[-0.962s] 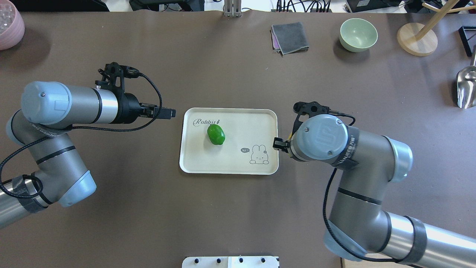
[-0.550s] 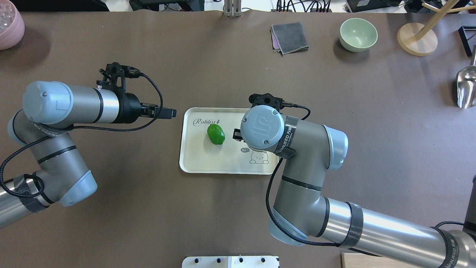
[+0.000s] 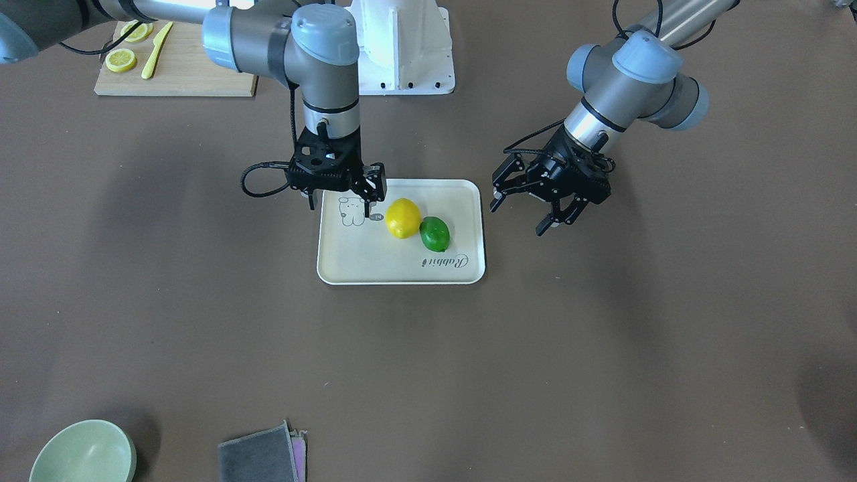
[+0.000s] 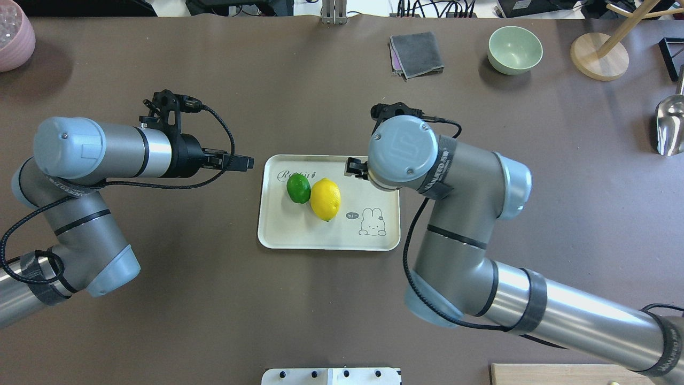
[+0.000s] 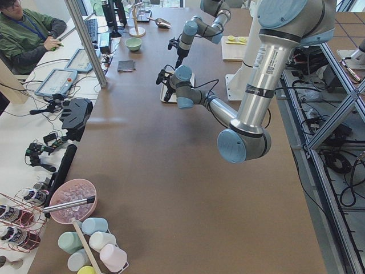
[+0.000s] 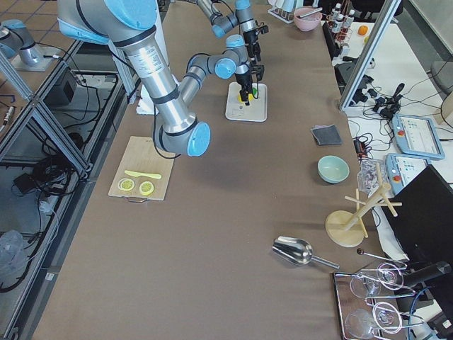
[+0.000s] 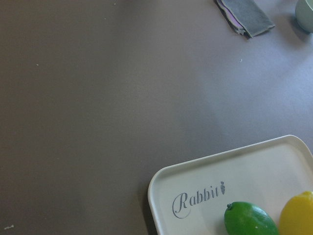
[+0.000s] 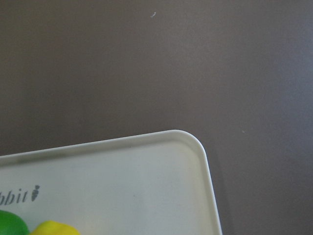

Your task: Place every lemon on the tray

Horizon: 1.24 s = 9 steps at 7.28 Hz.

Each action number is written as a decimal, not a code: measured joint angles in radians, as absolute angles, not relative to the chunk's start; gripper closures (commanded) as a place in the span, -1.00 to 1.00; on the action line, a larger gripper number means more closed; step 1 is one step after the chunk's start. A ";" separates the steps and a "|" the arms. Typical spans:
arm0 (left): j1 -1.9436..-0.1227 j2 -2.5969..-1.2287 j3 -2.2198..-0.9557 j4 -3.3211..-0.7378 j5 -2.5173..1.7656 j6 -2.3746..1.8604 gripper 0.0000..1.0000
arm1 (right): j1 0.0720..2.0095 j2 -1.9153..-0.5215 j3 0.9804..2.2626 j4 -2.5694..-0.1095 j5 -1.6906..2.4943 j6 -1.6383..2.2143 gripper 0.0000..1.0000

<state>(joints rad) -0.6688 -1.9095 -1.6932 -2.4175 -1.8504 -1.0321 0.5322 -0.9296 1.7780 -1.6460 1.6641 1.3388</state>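
The cream-white tray (image 4: 326, 238) lies at the table's middle. The green lemon (image 4: 298, 188) and the yellow lemon (image 4: 325, 199) lie on it, touching side by side; both also show in the front view, the yellow lemon (image 3: 403, 217) and the green lemon (image 3: 435, 233). My right gripper (image 3: 339, 209) is open and empty, hanging over the tray's rabbit-drawing end, just beside the yellow lemon. My left gripper (image 3: 519, 217) is open and empty, above the table beside the tray's "Rabbit" end. The left wrist view shows the tray (image 7: 205, 176) and both lemons.
A wooden cutting board (image 3: 194, 73) with lemon slices and a yellow knife lies near the robot's base. A green bowl (image 4: 514, 49), grey cloth (image 4: 417, 53), wooden stand (image 4: 598, 56), metal scoop (image 4: 670, 125) and pink bowl (image 4: 13, 37) stand along the far edge.
My right arm came over the tray, then drew back toward its far right corner. The yellow lemon now lies on the tray, and the green lemon has shifted slightly left. My left arm stayed still.
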 measured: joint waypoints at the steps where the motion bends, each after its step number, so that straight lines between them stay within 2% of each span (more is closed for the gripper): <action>1: -0.669 -1.908 -1.694 -2.418 -1.851 -1.031 -0.96 | 0.594 -0.995 1.840 -1.646 1.743 1.232 -1.00; 4: -0.669 -1.900 -1.693 -2.415 -1.852 -1.025 -0.96 | 0.786 -1.244 1.972 -1.648 1.890 0.827 -1.00; 7: -0.675 -1.888 -1.690 -2.377 -1.864 -0.915 -0.97 | 1.027 -1.448 1.996 -1.647 2.063 0.511 -1.00; 9: -0.761 -1.886 -1.695 -2.302 -1.982 -0.815 -0.98 | 1.207 -1.612 1.991 -1.647 2.162 0.260 -1.00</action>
<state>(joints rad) -0.7609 -1.8861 -1.6948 -2.3015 -1.9815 -0.8152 1.2067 -1.6118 1.9906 -1.6466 2.1616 0.2603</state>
